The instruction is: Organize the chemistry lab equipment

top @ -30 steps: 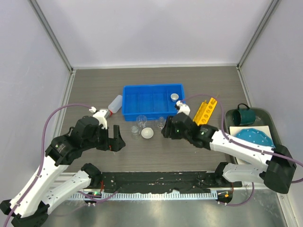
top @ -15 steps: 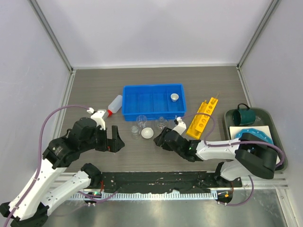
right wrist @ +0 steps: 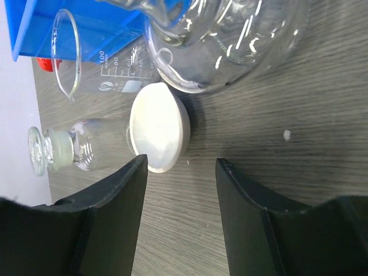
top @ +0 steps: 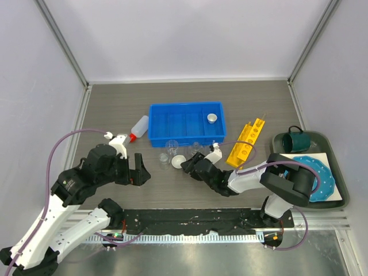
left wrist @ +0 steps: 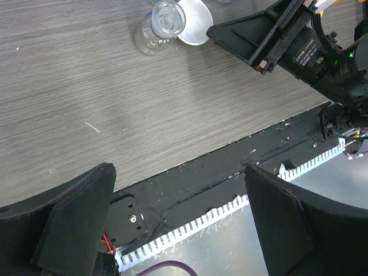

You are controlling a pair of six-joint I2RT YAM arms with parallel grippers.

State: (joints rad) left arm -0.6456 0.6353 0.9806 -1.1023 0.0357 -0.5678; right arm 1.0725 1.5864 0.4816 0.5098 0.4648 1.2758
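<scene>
Closing in, right jaws: over the last second my right arm has dropped and swung leftward from beside the yellow holed tube rack (top: 244,142). It now lies low over the table (top: 115,103), jaws facing the small white round dish (right wrist: 160,127).

Right jaws: partly apart, nothing between them. The dish stands just ahead of the gap, not yet within it.

Dish, position: unmoved, on the table in front of the blue compartment tray (top: 186,122). A small stoppered glass bottle (right wrist: 63,152) is just beside it, with a clear glass beaker (right wrist: 86,63) and a round glass flask (right wrist: 230,40) close behind.

Meaning, as I judge it: approach made, grasp not begun. This dish is likely bound for the tray, where a second white dish (top: 213,118) already sits in the right-end compartment.

Dish, orientation: mouth up. It is round, so it has no long axis, and I cannot make out any pouring lip.

Left jaws: wide apart, empty, unchanged, hovering over the table's near edge.
</scene>
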